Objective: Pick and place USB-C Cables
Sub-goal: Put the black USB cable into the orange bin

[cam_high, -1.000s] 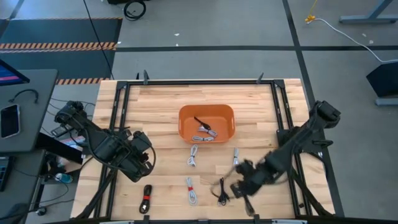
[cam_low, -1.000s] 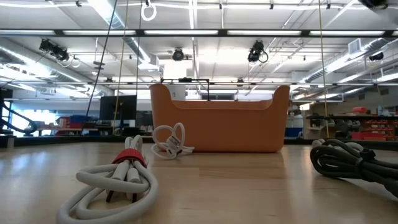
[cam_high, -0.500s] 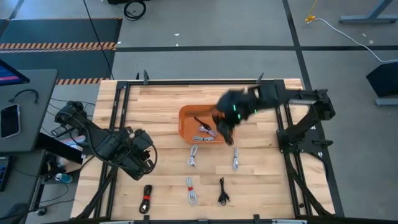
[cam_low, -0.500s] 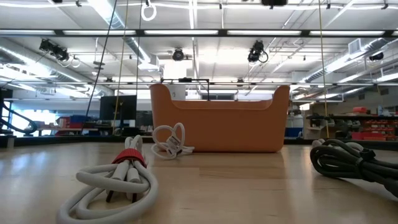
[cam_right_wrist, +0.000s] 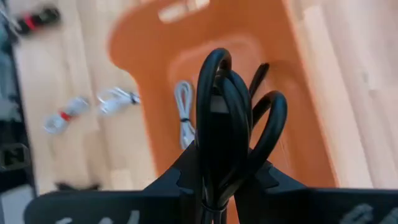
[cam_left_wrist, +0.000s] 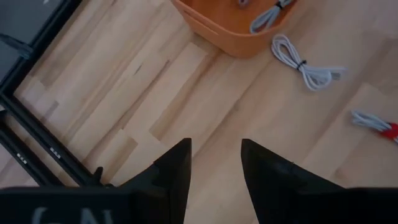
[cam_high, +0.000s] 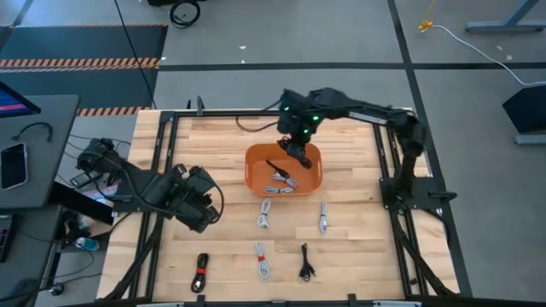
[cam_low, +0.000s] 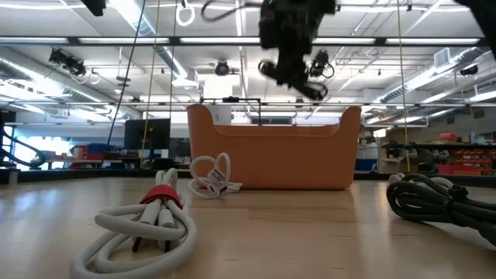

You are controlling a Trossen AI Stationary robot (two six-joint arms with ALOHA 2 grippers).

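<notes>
- The left gripper (cam_high: 203, 213) hangs over the left side of the desk (cam_high: 222, 141), toward the front, holding nothing; its two fingers (cam_left_wrist: 176, 168) stand a little apart with bare wood showing between them
- Near the front edge lies a black cable with a red band (cam_high: 200, 272), left of the others
- A white cable with a red band (cam_high: 263, 261) lies to its right, and another white cable (cam_high: 265, 213) lies just in front of the orange bin (cam_high: 253, 159)
- The bin sits about mid-desk and has a black cable (cam_high: 277, 168) and two white cables (cam_high: 287, 185) inside
- The right gripper (cam_high: 296, 147) hangs above the back of the bin, its jaws closed on a coiled black cable (cam_right_wrist: 225, 118) whose loops stick up between the fingers
- A small black cable (cam_high: 304, 263) lies near the front edge, right of the white one
- One more white cable (cam_high: 323, 217) lies in front of the bin's right corner
</notes>
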